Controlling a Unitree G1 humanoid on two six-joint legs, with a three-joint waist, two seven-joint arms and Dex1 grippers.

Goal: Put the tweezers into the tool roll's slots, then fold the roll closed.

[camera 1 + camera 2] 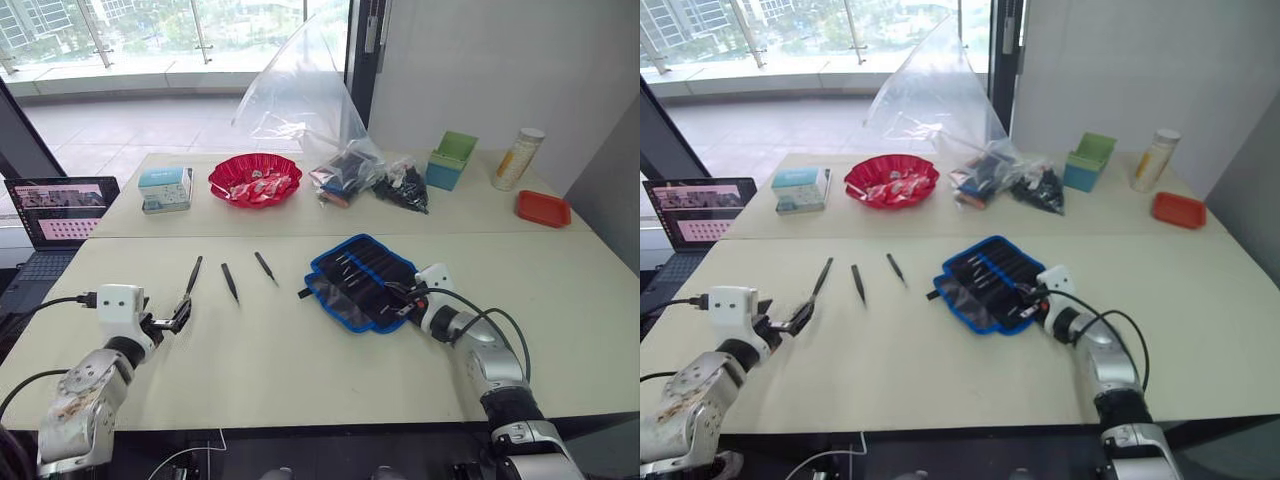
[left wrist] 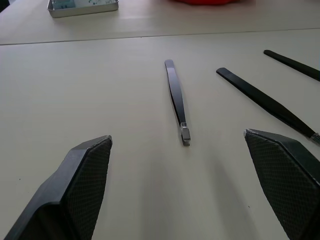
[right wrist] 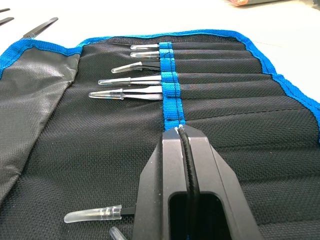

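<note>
Three tweezers [image 1: 231,282] lie loose on the table [image 1: 300,360]; the tool roll [image 1: 362,281] is spread open to their right.
The left gripper [image 1: 180,313] hovers just short of the leftmost tweezer [image 2: 177,100], its fingers [image 2: 85,175] spread wide and empty; the right gripper [image 3: 185,165] sits over the near part of the roll, fingers pressed together and empty beside the blue strip [image 3: 170,85]; several clear-capped tweezers [image 3: 130,80] already sit in the slots [image 3: 225,70] at the far side.
</note>
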